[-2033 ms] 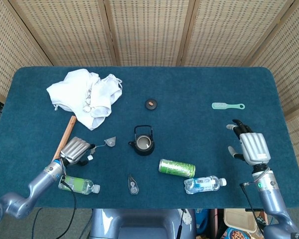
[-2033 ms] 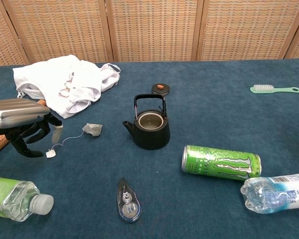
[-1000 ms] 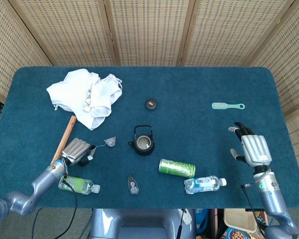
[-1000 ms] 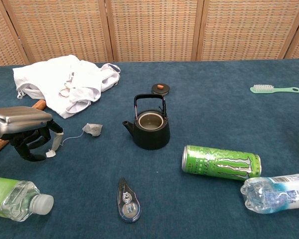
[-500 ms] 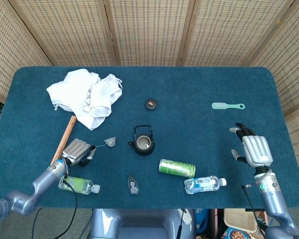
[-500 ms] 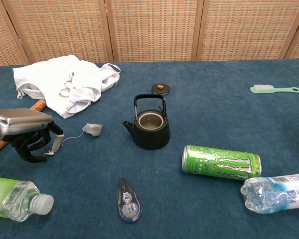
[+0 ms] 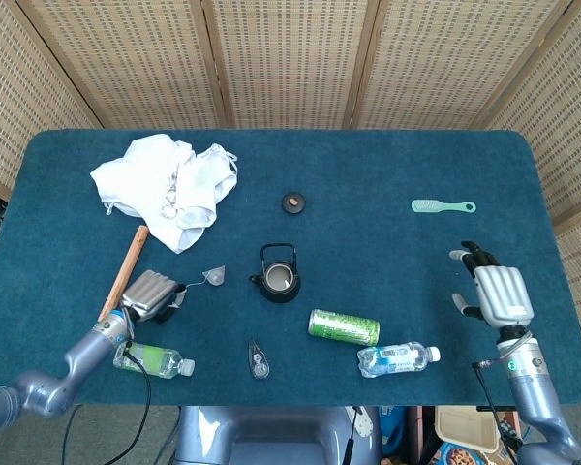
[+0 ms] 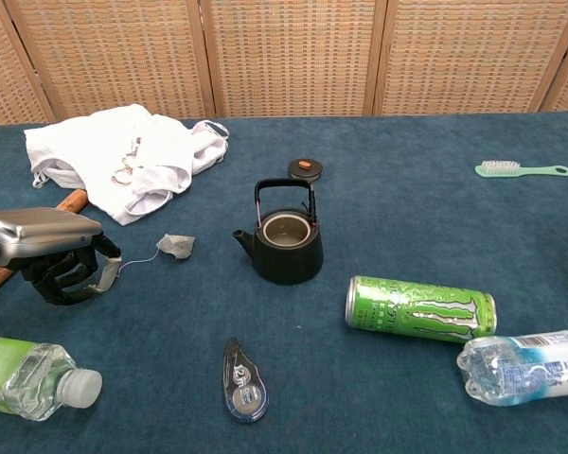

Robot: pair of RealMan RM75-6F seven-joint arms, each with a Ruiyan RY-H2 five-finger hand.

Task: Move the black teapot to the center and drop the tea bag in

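The black teapot [image 7: 276,274] [image 8: 284,241] stands open-topped near the table's middle, its handle upright. Its lid [image 7: 292,202] [image 8: 304,169] lies apart behind it. The tea bag [image 7: 214,276] [image 8: 177,246] lies on the blue cloth left of the pot. A thin string runs from it to its paper tag [image 8: 102,274]. My left hand [image 7: 150,294] [image 8: 52,251] has its fingers curled in and pinches that tag just above the table. My right hand [image 7: 494,291] hovers near the right edge with fingers apart, holding nothing; the chest view does not show it.
A white cloth heap [image 7: 169,184] and a wooden stick [image 7: 126,271] lie at the left. A green can [image 7: 344,327], two water bottles [image 7: 397,358] [image 7: 155,360] and a correction-tape dispenser [image 7: 258,358] line the front. A mint brush [image 7: 443,205] lies at the back right.
My left hand has closed its fingers on the tag and moved slightly lower. The right hand has drifted slightly back toward the near right edge.
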